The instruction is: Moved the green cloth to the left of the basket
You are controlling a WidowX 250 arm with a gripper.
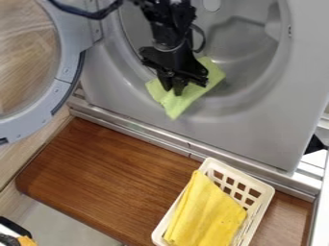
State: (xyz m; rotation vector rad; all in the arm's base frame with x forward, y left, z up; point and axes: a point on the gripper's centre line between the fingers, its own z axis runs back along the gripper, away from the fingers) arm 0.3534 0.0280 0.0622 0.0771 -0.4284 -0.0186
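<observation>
The black gripper point(173, 90) points down at the lower lip of the washing machine's round opening, over the middle of the green cloth point(174, 104). Light green and creased, the cloth spreads out on both sides of the gripper, one corner pointing down the machine's front and another reaching right into the opening. The gripper covers part of it, and whether it is gripped cannot be told. At the lower right, the white plastic basket point(257, 185) stands on the brown wooden board, below and to the right of the cloth.
A yellow cloth point(207, 211) lies in the basket. The machine's round door point(63, 72) hangs open at the left. A metal ledge point(138, 133) runs between the machine and the wooden board point(109, 178). At the lower left corner is a black and orange object point(24, 240).
</observation>
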